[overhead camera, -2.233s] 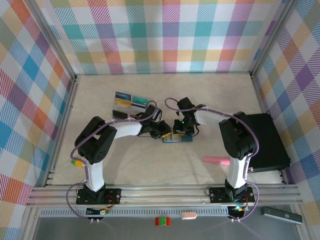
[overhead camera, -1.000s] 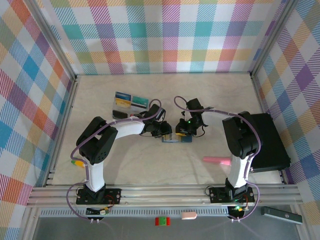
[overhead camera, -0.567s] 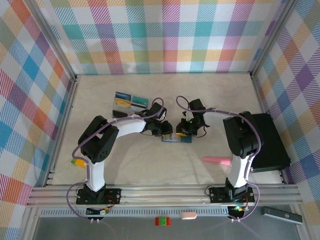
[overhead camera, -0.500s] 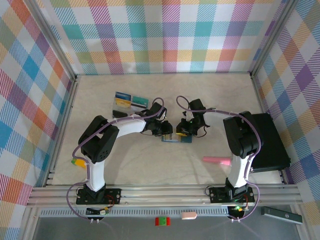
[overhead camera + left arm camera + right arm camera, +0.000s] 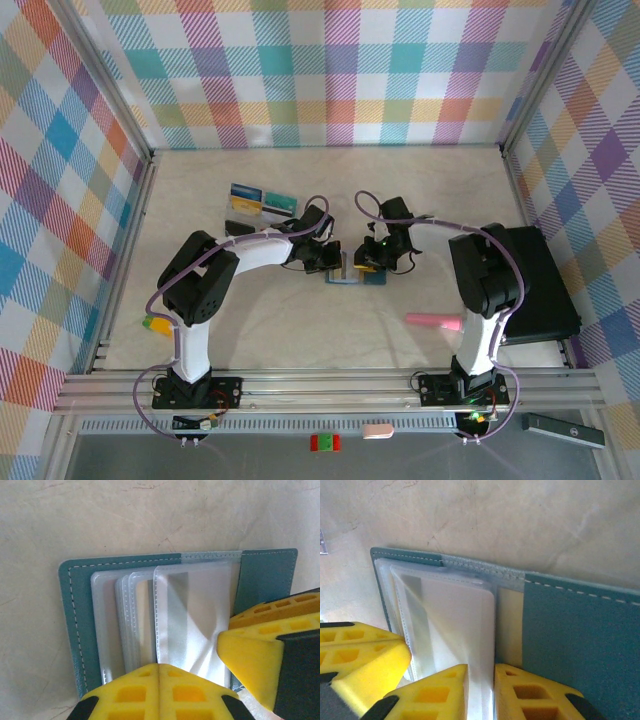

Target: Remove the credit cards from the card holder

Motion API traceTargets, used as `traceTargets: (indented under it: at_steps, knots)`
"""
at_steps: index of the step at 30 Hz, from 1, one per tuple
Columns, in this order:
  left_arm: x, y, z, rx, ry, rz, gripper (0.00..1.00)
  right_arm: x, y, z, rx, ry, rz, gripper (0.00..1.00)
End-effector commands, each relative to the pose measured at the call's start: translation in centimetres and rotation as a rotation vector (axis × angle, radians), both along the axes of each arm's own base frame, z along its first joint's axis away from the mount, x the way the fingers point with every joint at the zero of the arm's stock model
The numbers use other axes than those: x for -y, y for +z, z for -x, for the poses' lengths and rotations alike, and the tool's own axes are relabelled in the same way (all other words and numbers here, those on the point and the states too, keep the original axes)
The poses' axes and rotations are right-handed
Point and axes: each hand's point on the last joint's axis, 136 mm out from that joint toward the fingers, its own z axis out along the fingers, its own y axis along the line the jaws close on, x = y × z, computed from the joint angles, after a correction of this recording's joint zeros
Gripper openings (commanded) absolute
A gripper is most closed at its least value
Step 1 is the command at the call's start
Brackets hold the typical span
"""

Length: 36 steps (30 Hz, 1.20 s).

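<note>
The card holder (image 5: 75, 630) lay open and flat on the bench (image 5: 250, 320), at the centre, between the two arms. Several credit cards (image 5: 262, 200) lay on the bench to its far left, well apart from it.

The left gripper (image 5: 159, 676) was clenched, pads together at the near edge of the clear sleeves (image 5: 190, 615). You could not tell whether it trapped a leaf. The right gripper (image 5: 480, 690) was partly open, its pads astride the edge of the clear sleeves. Whether those sleeves held a card could not be read.

Handling:
- Treat the holder as light and floppy. It would likely lift or slide unless you pinned the cover.
- The film looked thin and glossy, so expect it to be slippery and easily creased.
- The cards should be stiff and thin. Take a card by its exposed edge at the sleeve mouth.
- Hold the holder down by the teal cover, not the film.
</note>
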Motion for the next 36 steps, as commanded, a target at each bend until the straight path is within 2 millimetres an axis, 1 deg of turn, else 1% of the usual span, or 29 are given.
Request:
traceTargets:
  at_steps: [1, 5, 8, 13, 18, 20, 25, 27, 30, 32, 34, 36]
  knots:
    - [0.0, 1.5, 0.5, 0.025, -0.020, -0.009, 0.00, 0.4, 1.9, 0.0, 0.023, -0.020, 0.012, 0.24]
    - [0.8, 2.2, 0.6, 0.022, -0.034, 0.038, 0.00, 0.8, 3.2, -0.3, 0.062, -0.034, 0.026, 0.27]
    - [1.2, 2.8, 0.6, 0.022, -0.039, 0.070, 0.00, 1.7, 3.1, -0.4, 0.081, -0.050, 0.076, 0.27]
    - [2.1, 4.0, 0.8, 0.021, -0.049, 0.135, 0.00, 3.3, 1.1, 0.0, 0.049, -0.071, 0.179, 0.27]
    - [2.9, 5.0, 1.0, 0.017, -0.064, 0.195, 0.00, 3.6, -0.5, 0.4, 0.012, -0.077, 0.205, 0.27]
    - [3.4, 5.2, 1.0, 0.010, -0.070, 0.224, 0.05, 3.6, -0.9, 0.4, 0.000, -0.081, 0.207, 0.27]
    - [4.7, 4.8, 1.3, -0.026, -0.089, 0.270, 0.24, 3.8, -1.9, 0.7, -0.026, -0.084, 0.217, 0.26]
    - [5.2, 4.7, 1.5, -0.041, -0.104, 0.279, 0.28, 3.8, -2.1, 0.8, -0.033, -0.085, 0.221, 0.25]
    - [6.0, 4.6, 1.6, -0.056, -0.124, 0.293, 0.31, 3.9, -2.3, 0.8, -0.034, -0.089, 0.218, 0.25]
    - [6.1, 4.4, 1.5, -0.059, -0.123, 0.281, 0.32, 3.9, -2.3, 0.8, -0.034, -0.093, 0.214, 0.25]
    - [5.7, 3.8, 1.3, -0.062, -0.104, 0.250, 0.32, 4.0, -2.3, 0.8, -0.035, -0.098, 0.208, 0.25]
    - [5.2, 3.1, 1.0, -0.061, -0.082, 0.205, 0.29, 4.0, -2.2, 0.7, -0.034, -0.102, 0.201, 0.24]
